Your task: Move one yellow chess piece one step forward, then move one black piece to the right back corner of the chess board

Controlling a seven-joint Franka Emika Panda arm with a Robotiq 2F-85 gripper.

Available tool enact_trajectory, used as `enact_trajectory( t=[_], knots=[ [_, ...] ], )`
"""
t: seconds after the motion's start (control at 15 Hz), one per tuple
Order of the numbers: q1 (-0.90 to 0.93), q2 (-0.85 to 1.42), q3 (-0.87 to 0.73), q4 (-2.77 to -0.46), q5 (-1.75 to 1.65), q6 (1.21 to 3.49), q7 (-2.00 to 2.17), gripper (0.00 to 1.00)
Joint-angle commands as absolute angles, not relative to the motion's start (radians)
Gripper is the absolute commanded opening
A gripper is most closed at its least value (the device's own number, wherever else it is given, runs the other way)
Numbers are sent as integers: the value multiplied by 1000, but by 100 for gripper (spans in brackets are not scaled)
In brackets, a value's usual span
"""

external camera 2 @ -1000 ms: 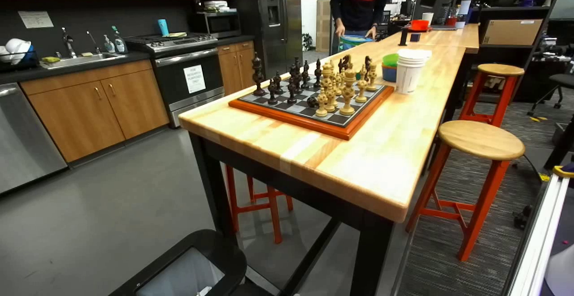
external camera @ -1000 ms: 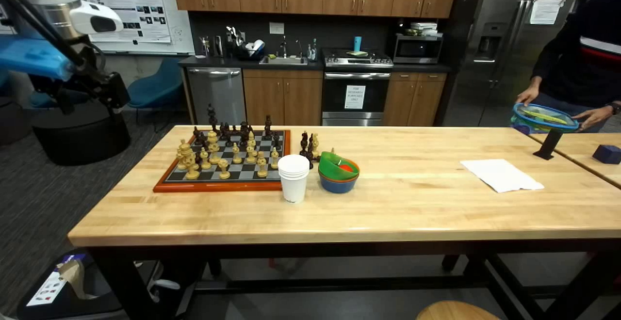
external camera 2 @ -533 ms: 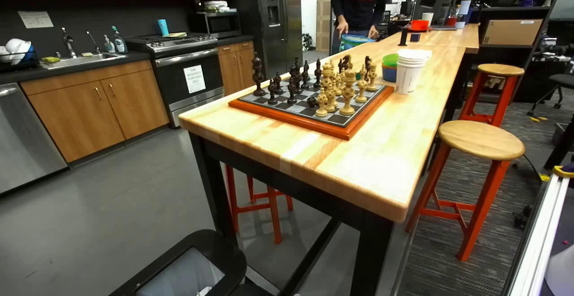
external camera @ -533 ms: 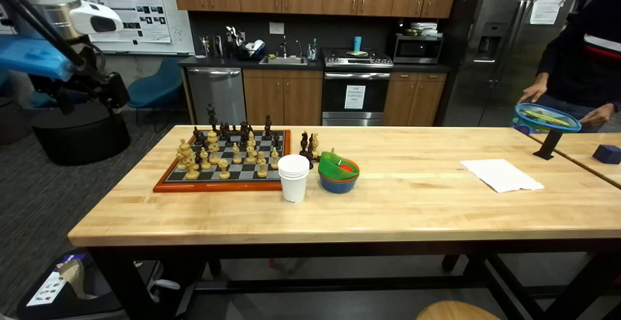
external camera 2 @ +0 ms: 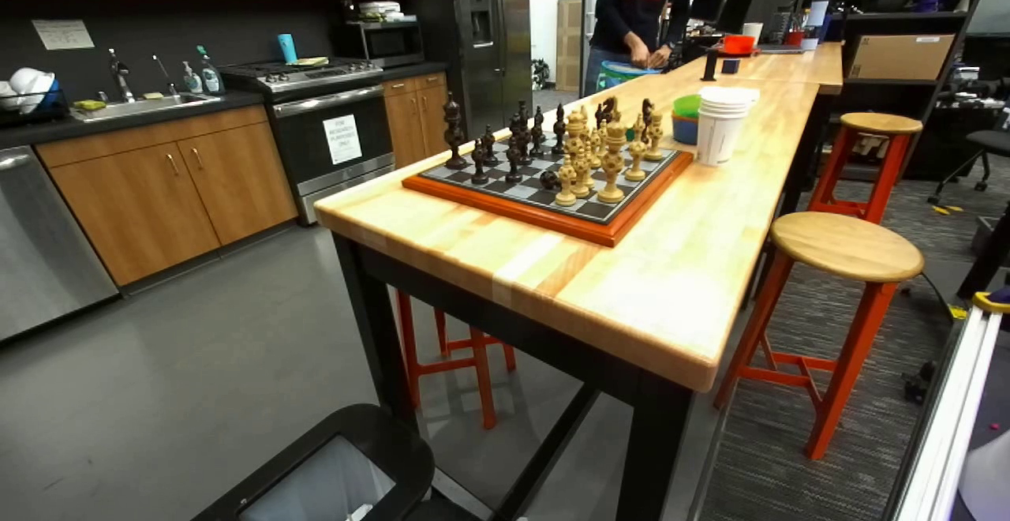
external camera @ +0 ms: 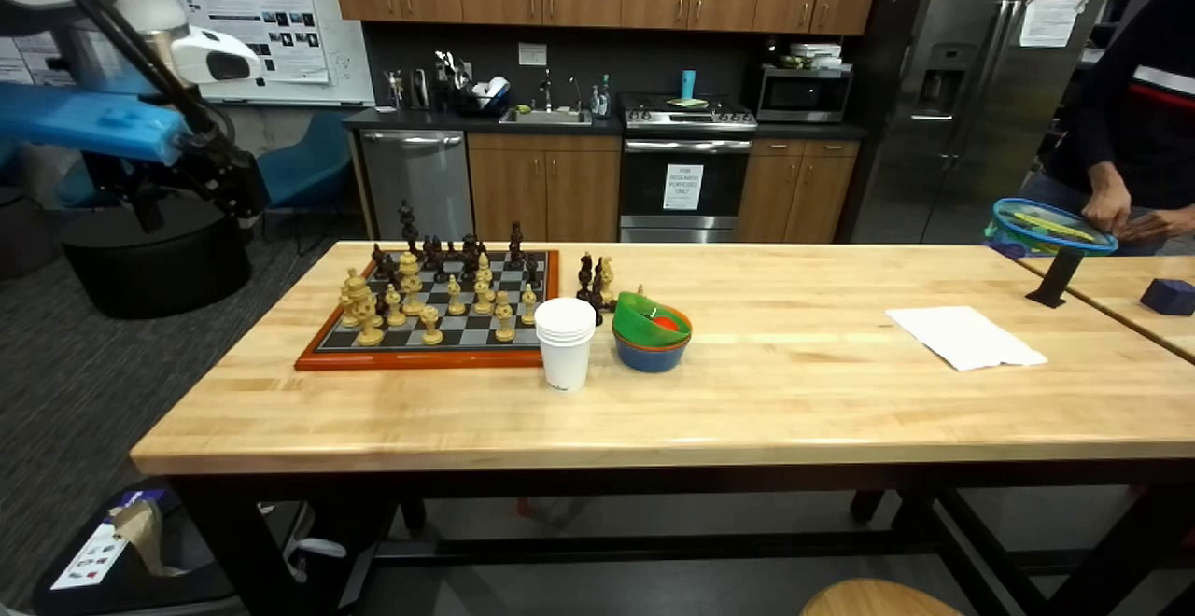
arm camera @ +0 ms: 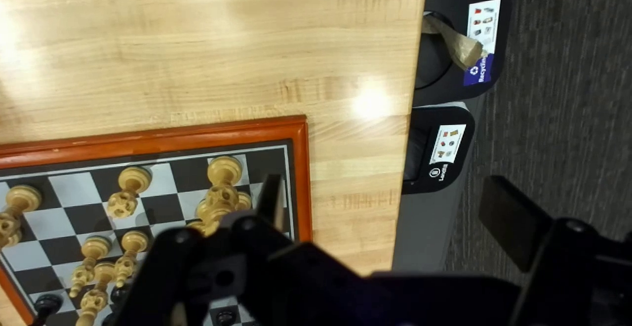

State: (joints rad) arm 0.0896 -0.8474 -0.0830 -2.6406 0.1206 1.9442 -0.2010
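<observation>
Wrist view: jaws spread, away from the chess board [arm camera: 197,136], which carries yellow pieces [arm camera: 122,204]; in an exterior view, black pieces [external camera 2: 453,136] share the board, with stacked white cups [external camera 2: 716,138] just beside it

White cups [external camera: 566,347] on a butcher-block table [external camera: 803,420]
Stacked upright, the cups stand just beside a blue bowl [external camera: 649,357] in both exterior views, a green bowl [external camera: 639,321] tilted on top. A white sheet [external camera: 967,338] lies flat, well apart. In an exterior view, 2 stools [external camera 2: 846,246] with round wooden seats stand beside the table. The wrist view shows a Recycling bin [arm camera: 454,84] and a Landfill bin [arm camera: 428,182] side by side.
</observation>
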Motion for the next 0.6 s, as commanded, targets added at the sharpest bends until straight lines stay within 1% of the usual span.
enact_trajectory(
  t=[0.0, 0.47, 0.53],
  knots=[
    [92, -712, -82, -2551, 92, 1952, -248, 100],
    [76, -525, -83, -2349, 22, 1941, -282, 100],
    [78, -595, -76, -2427, 43, 1966, -259, 100]
  ],
)
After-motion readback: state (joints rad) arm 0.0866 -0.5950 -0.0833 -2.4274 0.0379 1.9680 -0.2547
